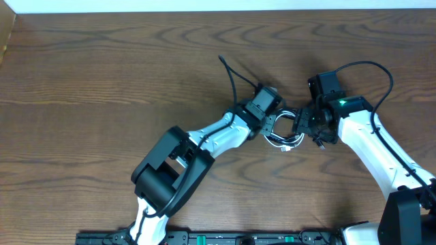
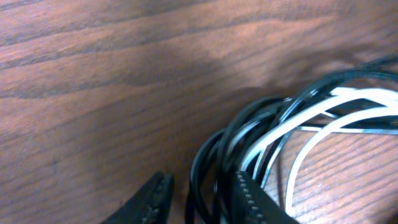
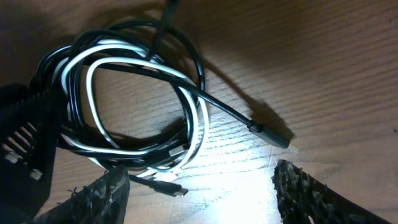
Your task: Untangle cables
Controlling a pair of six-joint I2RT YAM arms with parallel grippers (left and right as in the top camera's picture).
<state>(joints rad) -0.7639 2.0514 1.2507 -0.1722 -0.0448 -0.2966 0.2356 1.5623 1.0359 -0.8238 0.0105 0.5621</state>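
The white cable (image 3: 200, 124) and the black cable (image 3: 224, 109) lie coiled together in one tangled bundle (image 1: 287, 139) at the table's middle. My left gripper (image 1: 275, 126) is at the bundle's left edge. In the left wrist view its jaws (image 2: 202, 200) are open, with black strands (image 2: 205, 155) between them and white loops (image 2: 367, 99) to the right. My right gripper (image 1: 304, 128) is at the bundle's right side. Its jaws (image 3: 202, 199) are wide open and empty just past the coil. One black plug (image 3: 273, 137) and another small plug (image 3: 176, 190) lie free on the wood.
The brown wooden table (image 1: 102, 82) surrounds the bundle. A thicker black arm cable (image 1: 231, 71) arcs up from the left wrist, and another (image 1: 371, 67) loops over the right wrist. The left gripper's body (image 3: 25, 149) shows at the left of the right wrist view.
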